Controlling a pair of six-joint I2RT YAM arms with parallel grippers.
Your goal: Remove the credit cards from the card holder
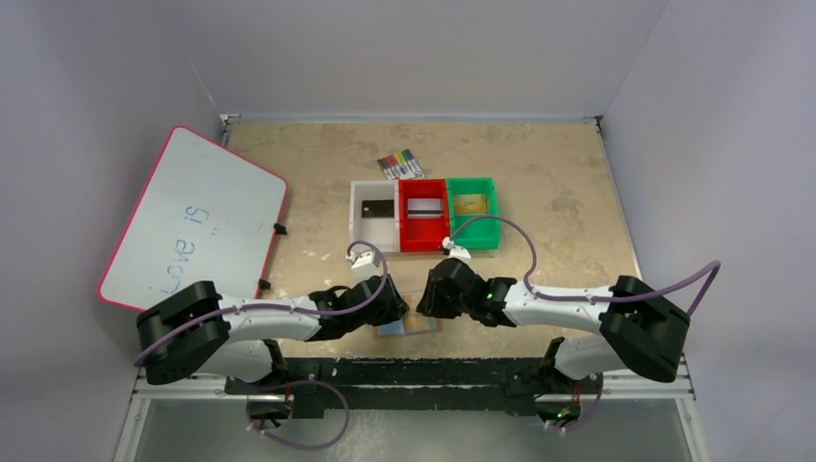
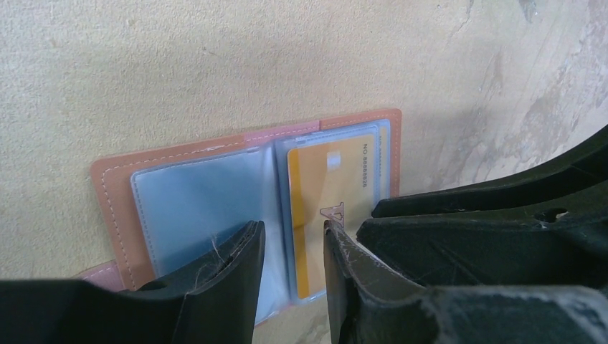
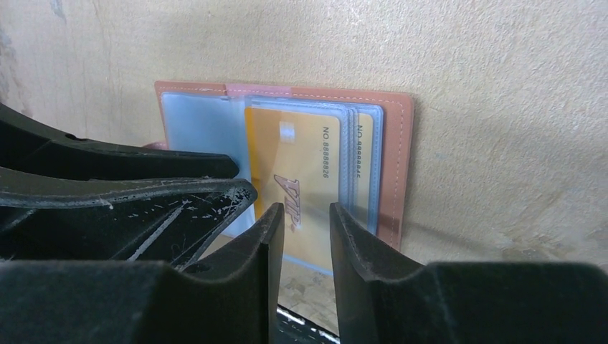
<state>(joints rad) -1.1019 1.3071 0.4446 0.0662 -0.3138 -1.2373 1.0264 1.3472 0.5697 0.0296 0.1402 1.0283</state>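
Observation:
The tan-brown card holder (image 2: pixel 115 193) lies open on the table near the front edge (image 1: pixel 409 326), between both grippers. Its left clear pocket (image 2: pixel 193 208) looks empty. A gold credit card (image 2: pixel 326 179) sits in the right pocket, and the edge of another gold card (image 3: pixel 364 154) shows behind the front one (image 3: pixel 294 158). My left gripper (image 2: pixel 292 228) hovers over the holder's fold, jaws apart with nothing between them. My right gripper (image 3: pixel 306 209) stands over the gold card's near end, jaws apart and empty. More cards lie in the bins: black (image 1: pixel 376 207), silver (image 1: pixel 423 205), gold (image 1: pixel 470 203).
The white bin (image 1: pixel 358 226), red bin (image 1: pixel 423 237) and green bin (image 1: pixel 473 235) stand in a row mid-table. A marker pack (image 1: pixel 399 164) lies behind them. A red-rimmed whiteboard (image 1: pixel 192 217) fills the left side. The two grippers' fingers nearly touch over the holder.

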